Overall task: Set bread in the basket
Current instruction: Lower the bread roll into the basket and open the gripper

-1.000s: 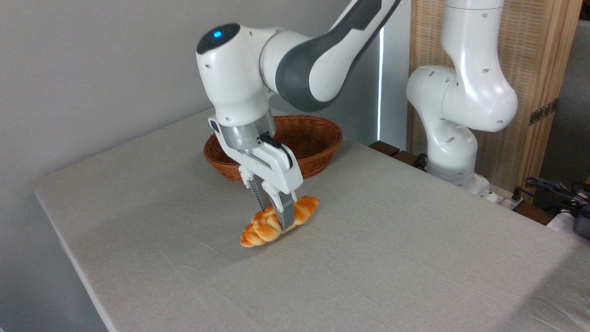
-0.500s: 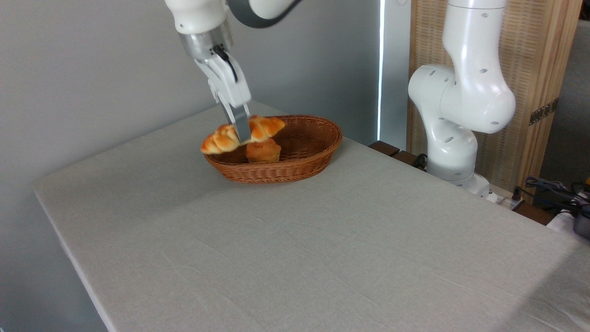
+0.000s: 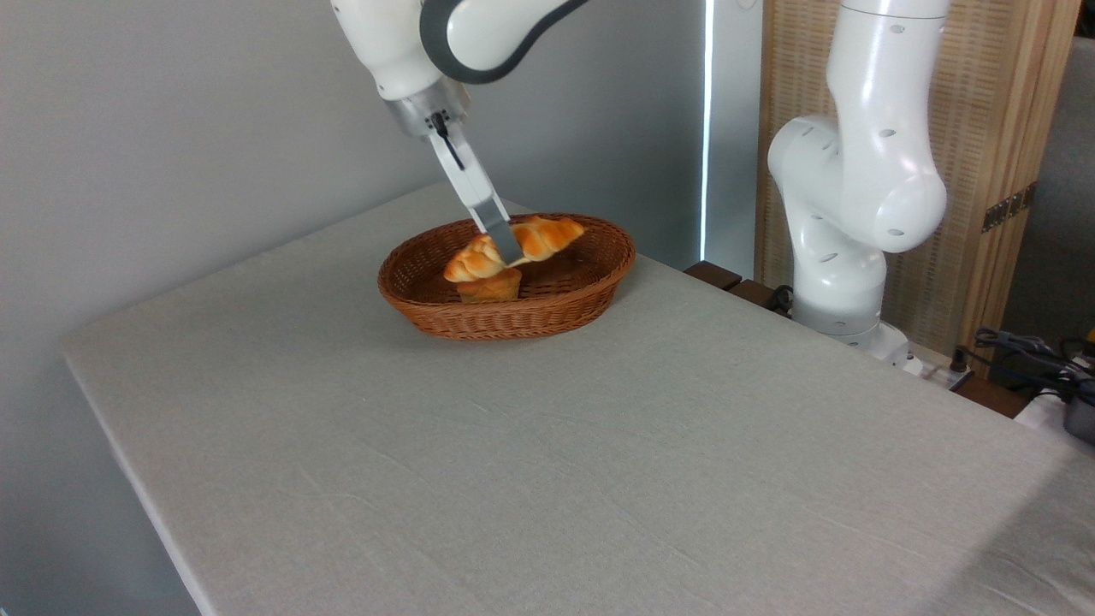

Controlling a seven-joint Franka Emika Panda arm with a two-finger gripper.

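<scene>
Your gripper [image 3: 506, 248] was clamped on the bread [image 3: 515, 247], its fingers [image 3: 496, 224] pinching the braided loaf near its middle, so that the two pointed ends stuck out to either side. You had the gripper tilted, slanting down and to the right from the wrist above. You held the loaf in the air over the basket [image 3: 547, 312], its left end lower than its right, and it lay within the basket's outline from this view. Directly beneath the left half of the loaf, a smaller orange bread piece [image 3: 489, 287] sat inside the basket; whether the loaf touched it could not be told from the camera. That oval wicker basket stood on the bench [image 3: 599, 462] near its far edge, close to the grey wall. You had the arm [image 3: 479, 26] reaching in from the top of the view, and its white base column [image 3: 855, 188] stood off to the right, beyond the bench's right-hand edge, in front of a wooden screen [image 3: 992, 120]. Some cables [image 3: 1026, 351] lay at the far right edge.
</scene>
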